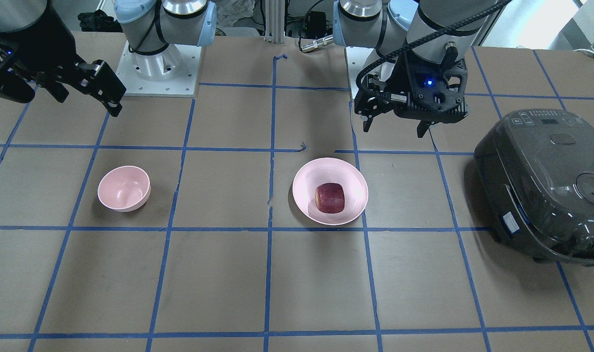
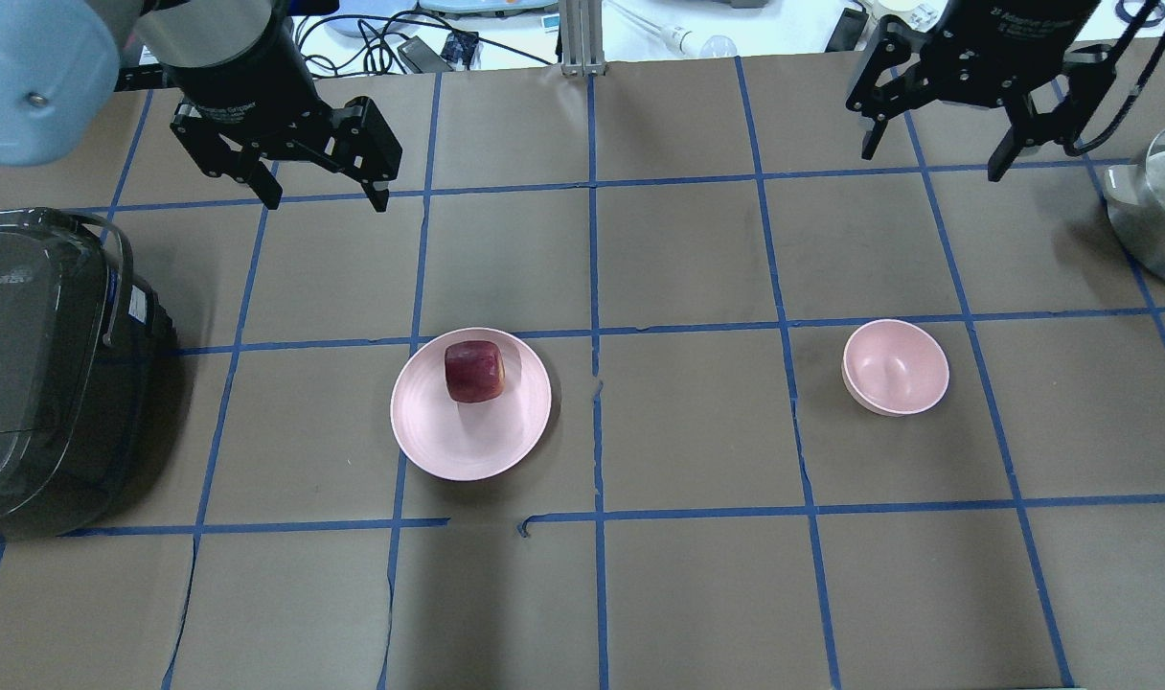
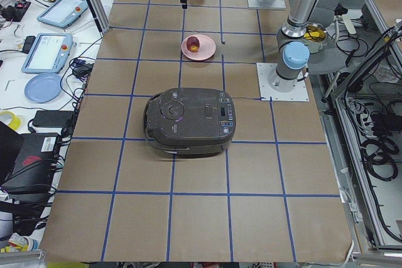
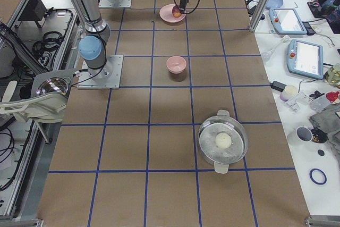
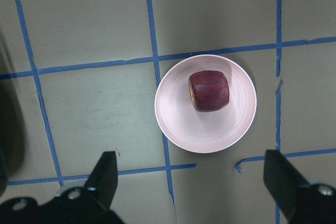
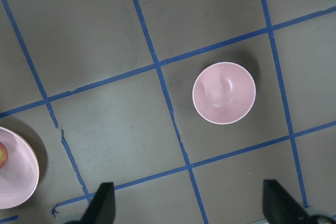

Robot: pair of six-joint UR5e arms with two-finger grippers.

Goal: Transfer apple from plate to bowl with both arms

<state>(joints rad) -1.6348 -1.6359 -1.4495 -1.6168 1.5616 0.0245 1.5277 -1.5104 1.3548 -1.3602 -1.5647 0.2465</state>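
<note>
The dark red apple (image 1: pixel 330 198) lies on the wide pale pink plate (image 1: pixel 304 188) near the table's middle; it also shows in the overhead view (image 2: pixel 474 371) and the left wrist view (image 5: pixel 209 91). The small deep pink bowl (image 2: pixel 896 367) stands empty, apart from the plate, on the robot's right side, and shows in the right wrist view (image 6: pixel 224 93). My left gripper (image 2: pixel 329 203) is open and empty, high above the table, behind and left of the plate (image 2: pixel 468 441). My right gripper (image 2: pixel 932 165) is open and empty, high behind the bowl.
A dark grey rice cooker (image 2: pixel 36 364) stands at the table's left end, close to the plate's side. A steel pot (image 2: pixel 1162 201) sits at the far right edge. Blue tape lines grid the brown table surface.
</note>
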